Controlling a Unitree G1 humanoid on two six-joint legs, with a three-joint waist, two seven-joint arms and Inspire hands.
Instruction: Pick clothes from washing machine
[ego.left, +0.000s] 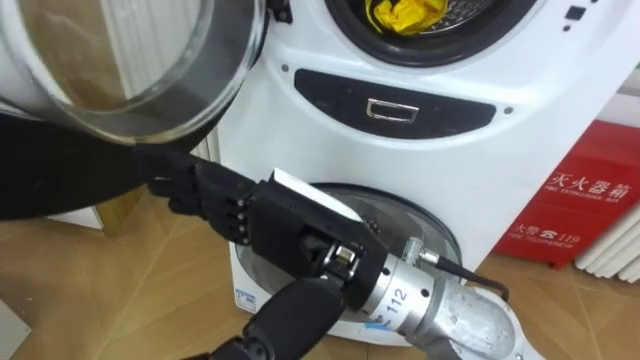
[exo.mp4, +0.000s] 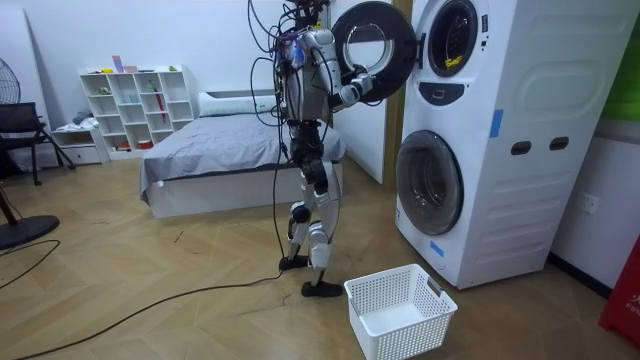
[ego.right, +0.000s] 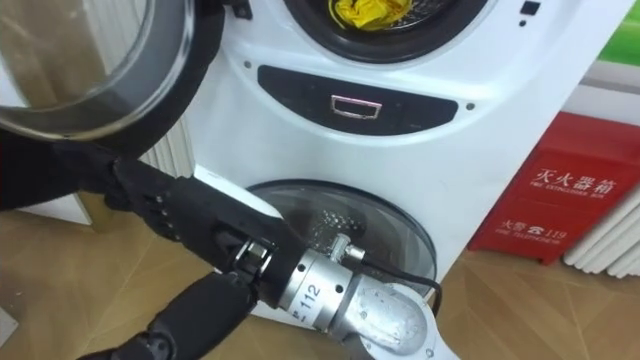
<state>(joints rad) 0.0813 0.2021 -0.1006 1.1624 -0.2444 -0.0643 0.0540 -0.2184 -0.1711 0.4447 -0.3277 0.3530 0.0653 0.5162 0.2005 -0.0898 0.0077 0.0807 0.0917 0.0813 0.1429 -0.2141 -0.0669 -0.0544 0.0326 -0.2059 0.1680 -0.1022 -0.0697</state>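
Note:
A yellow cloth (ego.left: 405, 14) lies in the drum of the upper machine (exo.mp4: 470, 50), at the top edge of the eye views. The machine's round glass door (ego.left: 130, 60) is swung wide open to my left. My right hand (ego.left: 215, 200) reaches leftwards from the lower right, just under the door's dark lower rim. Its fingers (ego.left: 168, 185) are stretched out against that rim and hold nothing. In the room view I stand upright between the open door (exo.mp4: 372, 45) and the bed, one arm raised to the door.
Below the drum is the lower machine's closed round door (ego.left: 400, 225). A red box (ego.left: 590, 200) and a white radiator (ego.left: 615, 250) stand to the right of the machines. A white laundry basket (exo.mp4: 400, 310) sits on the wooden floor beside my feet. A bed (exo.mp4: 220, 150) stands behind me.

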